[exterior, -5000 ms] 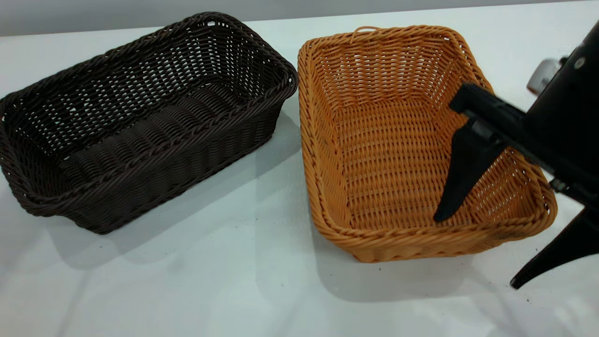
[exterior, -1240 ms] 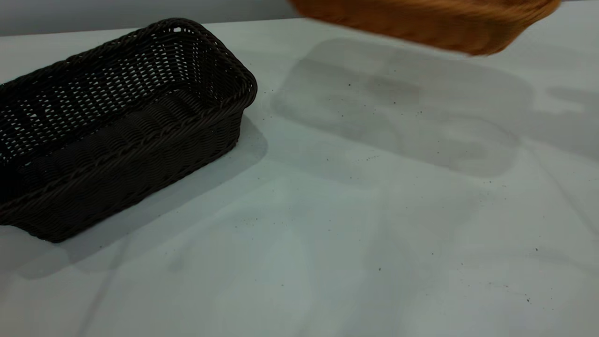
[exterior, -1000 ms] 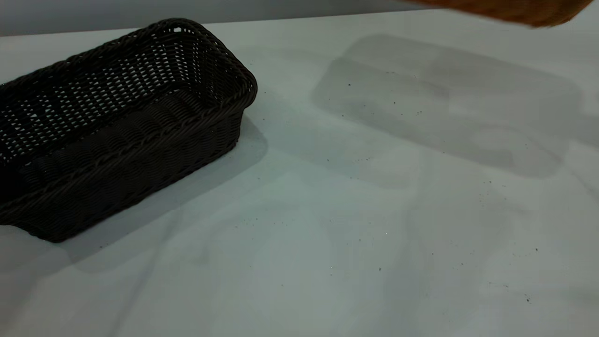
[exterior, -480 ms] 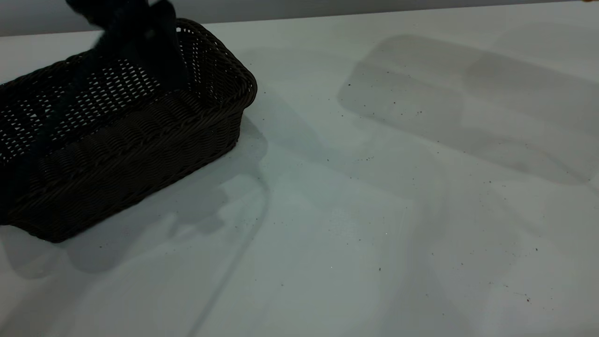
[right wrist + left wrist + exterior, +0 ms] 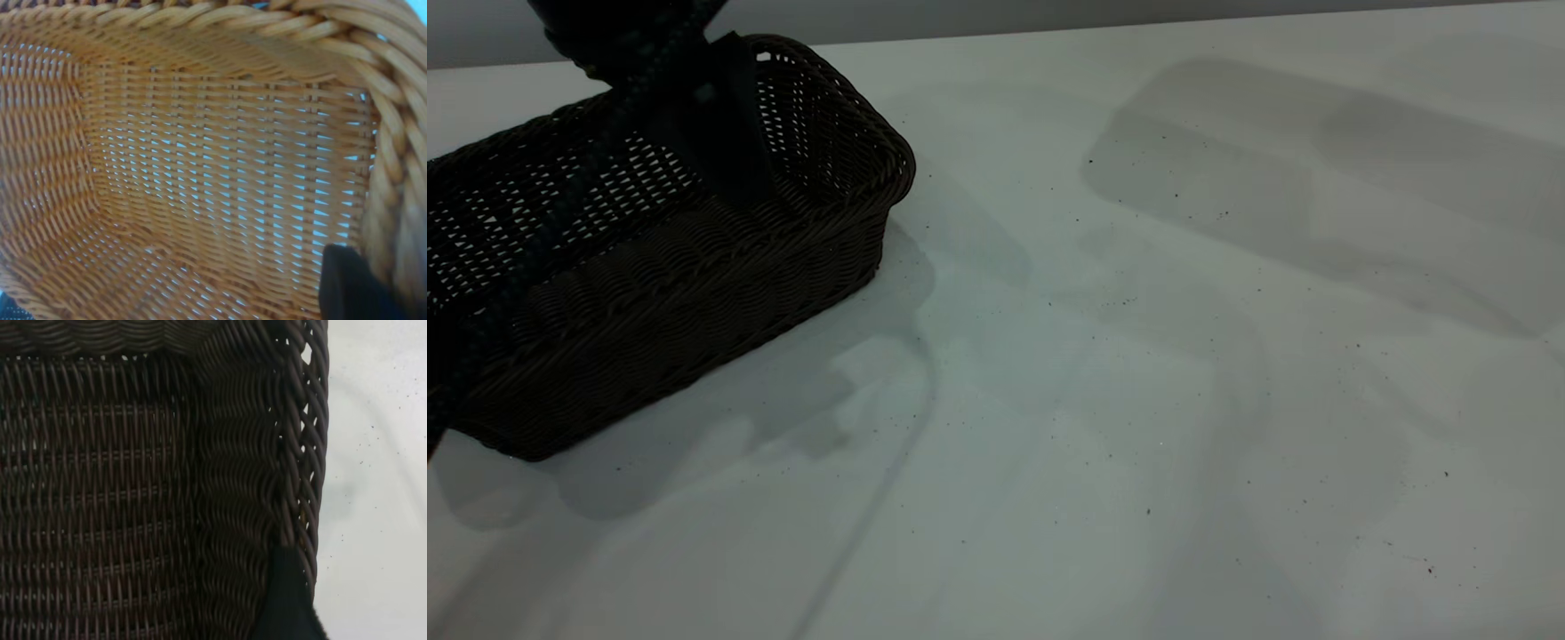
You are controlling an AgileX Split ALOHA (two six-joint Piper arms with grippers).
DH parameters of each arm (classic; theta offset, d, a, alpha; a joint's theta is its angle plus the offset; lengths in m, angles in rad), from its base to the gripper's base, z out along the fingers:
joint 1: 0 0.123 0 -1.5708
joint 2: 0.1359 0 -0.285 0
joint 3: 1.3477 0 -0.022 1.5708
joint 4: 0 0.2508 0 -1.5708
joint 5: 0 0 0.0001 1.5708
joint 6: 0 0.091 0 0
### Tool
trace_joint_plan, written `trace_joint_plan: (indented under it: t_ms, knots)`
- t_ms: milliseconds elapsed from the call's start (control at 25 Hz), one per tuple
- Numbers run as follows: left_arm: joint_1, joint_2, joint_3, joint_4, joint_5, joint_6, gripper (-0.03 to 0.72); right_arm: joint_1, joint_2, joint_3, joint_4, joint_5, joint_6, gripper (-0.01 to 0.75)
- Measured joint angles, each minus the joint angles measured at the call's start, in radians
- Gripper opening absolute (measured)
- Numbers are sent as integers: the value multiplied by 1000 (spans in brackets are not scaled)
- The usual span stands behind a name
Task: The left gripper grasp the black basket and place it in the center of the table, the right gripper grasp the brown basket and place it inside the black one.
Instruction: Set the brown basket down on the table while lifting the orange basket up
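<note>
At the left gripper (image 5: 710, 124), lowered into the black basket (image 5: 694, 267): one dark finger (image 5: 288, 600) set close against the inside of the end wall, just under the braided rim; the other hidden, so cannot tell whether clamped or loose. Placed astride that wall, most likely, to pinch it for the move. Resting flat on the table (image 5: 1103, 427), far over on the left side, not yet at the centre. At the right gripper (image 5: 357, 290): a dark finger against the inner face of the brown basket (image 5: 200, 167) near its rim, judged clenched on that wall, with pale light showing through the weave. Nowhere in the exterior view, that basket; only a broad soft shadow (image 5: 1316, 178) on the right of the table. Held aloft and aside, probably, to leave the middle free.
</note>
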Motion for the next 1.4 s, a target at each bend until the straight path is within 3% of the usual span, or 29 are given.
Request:
trace_joint_plan:
  t_ms: [600, 920, 1040, 1240, 1400]
  knots:
    - [0, 136, 0, 6, -35, 5, 437, 0, 1, -9, 1, 19, 0, 115]
    - [0, 198, 0, 94, -58, 5, 433, 0, 1, -9, 0, 29, -3, 115]
    - [0, 206, 0, 106, -65, 5, 382, 0, 1, -9, 0, 29, -4, 115]
    - [0, 206, 0, 104, -58, 45, 195, 0, 1, -9, 0, 29, -4, 115]
    - [-15, 206, 0, 114, -44, 120, 190, 0, 1, -9, 0, 27, -8, 115]
